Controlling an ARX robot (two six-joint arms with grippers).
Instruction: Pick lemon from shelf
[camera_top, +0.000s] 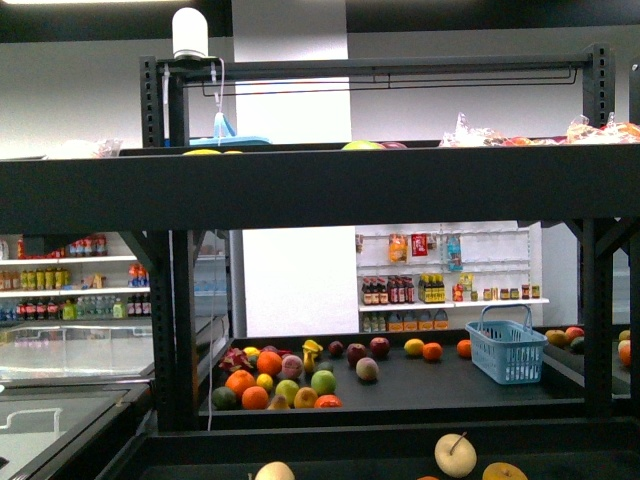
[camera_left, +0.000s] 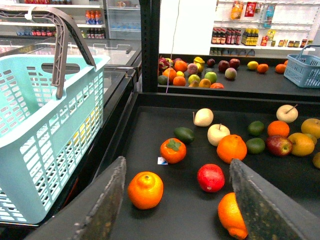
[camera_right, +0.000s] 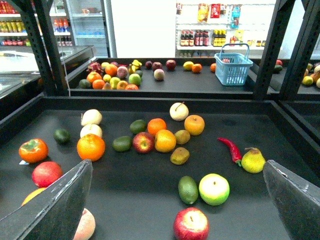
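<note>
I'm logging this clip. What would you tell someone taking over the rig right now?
Left gripper: open, empty, above the shelf tray.
Right gripper: open, empty, above the same tray.
Lemon: probably the yellow oval fruit among the mixed fruit mid-tray, beside a red apple; untouched.
A teal basket shows beside the tray in the left wrist view.
Done: nothing picked yet.
Left: reach in, grasp the lemon, lift it off the shelf.
</note>
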